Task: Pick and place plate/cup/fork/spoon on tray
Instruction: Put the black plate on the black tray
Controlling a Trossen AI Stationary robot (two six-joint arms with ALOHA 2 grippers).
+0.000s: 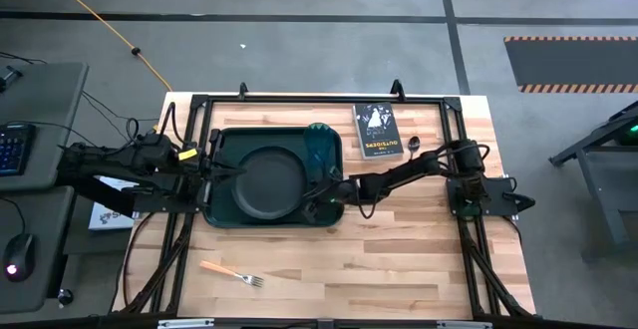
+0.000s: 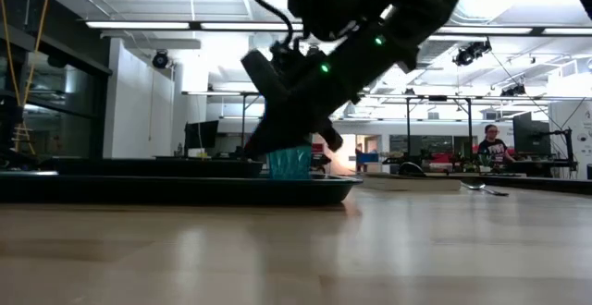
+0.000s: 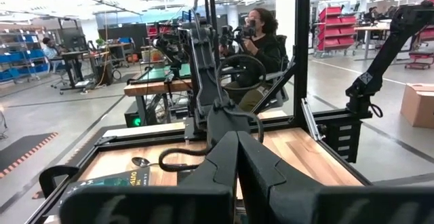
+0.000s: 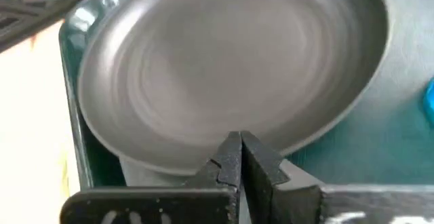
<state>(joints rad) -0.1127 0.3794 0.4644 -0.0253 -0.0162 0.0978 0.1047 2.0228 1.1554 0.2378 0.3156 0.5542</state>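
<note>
The black plate (image 1: 267,181) lies in the dark green tray (image 1: 224,209) at the table's left middle. The teal cup (image 1: 321,142) stands in the tray's far right corner and also shows in the low view (image 2: 289,164). The orange-handled fork (image 1: 231,273) lies on the table near the front edge. The dark spoon (image 1: 414,145) lies right of the book. My right gripper (image 1: 314,201) is shut, with its tips at the plate's right near rim (image 4: 234,142). My left gripper (image 1: 214,164) is shut over the tray's left rim. My right gripper's shut fingertips (image 4: 230,146) stand at the plate's rim (image 4: 203,166) on its right near side, slanting down from the table's right. I cannot tell whether they touch the rim. The plate lies in the tray.
A small black book (image 1: 377,128) lies right of the tray at the far side, and it also shows in the left wrist view (image 3: 122,180) beside the spoon (image 3: 141,161). Bare wood lies along the table's near half. People are in the room beyond.
</note>
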